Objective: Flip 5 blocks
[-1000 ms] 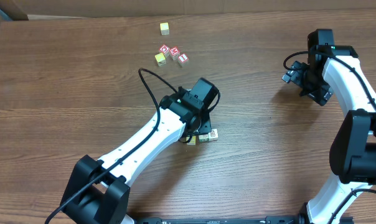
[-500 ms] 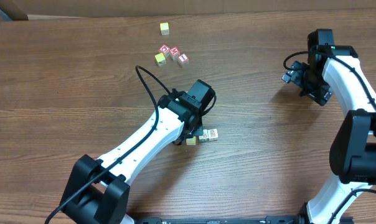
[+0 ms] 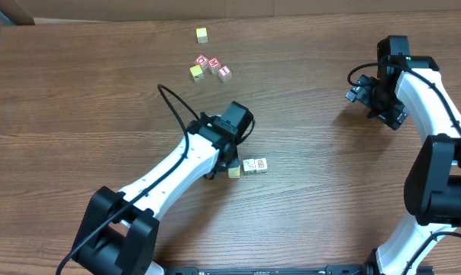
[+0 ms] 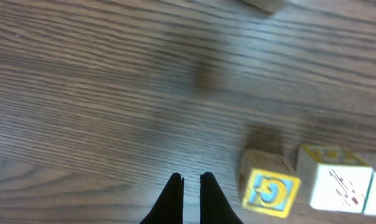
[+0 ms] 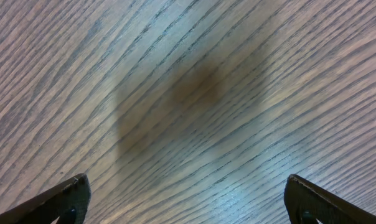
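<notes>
Moving to the left since a second ago, the left arm [image 3: 177,164] is no longer covering the row of blocks [image 3: 249,166], which is now lying open to the overhead camera. We are looking at a brown wood-grain table [image 3: 78,92] that is filling nearly the whole view. The left arm is reaching from the lower left corner to the middle, with a black cable [image 3: 177,103] looping above it. The right arm [image 3: 436,114] is standing along the right edge, well apart from every cube. In its wrist view the right gripper [image 5: 187,180] is hanging with its jaws wide apart over bare wood, holding nothing. The left gripper [image 4: 191,186] is showing its two dark fingers pressed together with only a sliver between them, clamping nothing. It is sitting just left of the row without touching it. We are seeing three blocks there, side by side: a yellow block [image 4: 269,190] with a blue letter nearest the fingers, a cream block [image 4: 334,185] beside it, and another cream one [image 3: 261,164] at the right end. Far up the table, three red-and-white cubes [image 3: 214,65] and a yellow cube [image 3: 196,72] are clustering together, and a lone yellow-topped cube [image 3: 202,34] is sitting beyond them.
</notes>
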Motion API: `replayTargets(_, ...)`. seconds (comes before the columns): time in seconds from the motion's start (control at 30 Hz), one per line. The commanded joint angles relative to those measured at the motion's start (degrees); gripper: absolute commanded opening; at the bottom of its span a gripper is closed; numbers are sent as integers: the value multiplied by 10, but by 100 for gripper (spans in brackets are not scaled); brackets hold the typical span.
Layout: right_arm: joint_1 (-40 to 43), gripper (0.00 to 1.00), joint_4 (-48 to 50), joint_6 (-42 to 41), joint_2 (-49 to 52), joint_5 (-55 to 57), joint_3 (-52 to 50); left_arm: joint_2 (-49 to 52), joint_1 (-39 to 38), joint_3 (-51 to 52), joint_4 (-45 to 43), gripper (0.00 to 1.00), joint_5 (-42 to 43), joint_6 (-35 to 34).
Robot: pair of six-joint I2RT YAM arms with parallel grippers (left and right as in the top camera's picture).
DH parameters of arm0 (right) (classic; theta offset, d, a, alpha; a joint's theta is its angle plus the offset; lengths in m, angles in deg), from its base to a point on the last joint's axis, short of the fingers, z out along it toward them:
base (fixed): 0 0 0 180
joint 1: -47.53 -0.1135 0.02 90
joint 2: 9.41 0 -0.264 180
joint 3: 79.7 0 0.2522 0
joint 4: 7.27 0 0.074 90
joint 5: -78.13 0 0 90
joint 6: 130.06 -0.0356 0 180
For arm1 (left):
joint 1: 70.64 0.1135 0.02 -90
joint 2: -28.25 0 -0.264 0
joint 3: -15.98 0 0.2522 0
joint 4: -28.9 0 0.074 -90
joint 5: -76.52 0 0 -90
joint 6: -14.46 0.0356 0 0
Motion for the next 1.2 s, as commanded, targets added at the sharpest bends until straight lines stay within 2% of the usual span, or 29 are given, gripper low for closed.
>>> replayTargets(0.0, 3, 100, 2, -2, -16, 6, -3, 5, 12, 6, -3, 4, 11, 18)
replayTargets(0.37, 3, 100, 2, -2, -16, 6, -3, 60, 16, 6, -20, 4, 61, 41)
replayTargets(0.77, 3, 100, 2, -2, -16, 6, -3, 99, 16, 6, -31, 4, 174, 62)
replayTargets(1.17, 3, 100, 2, -2, -16, 6, -3, 98, 19, 6, -54, 4, 171, 61)
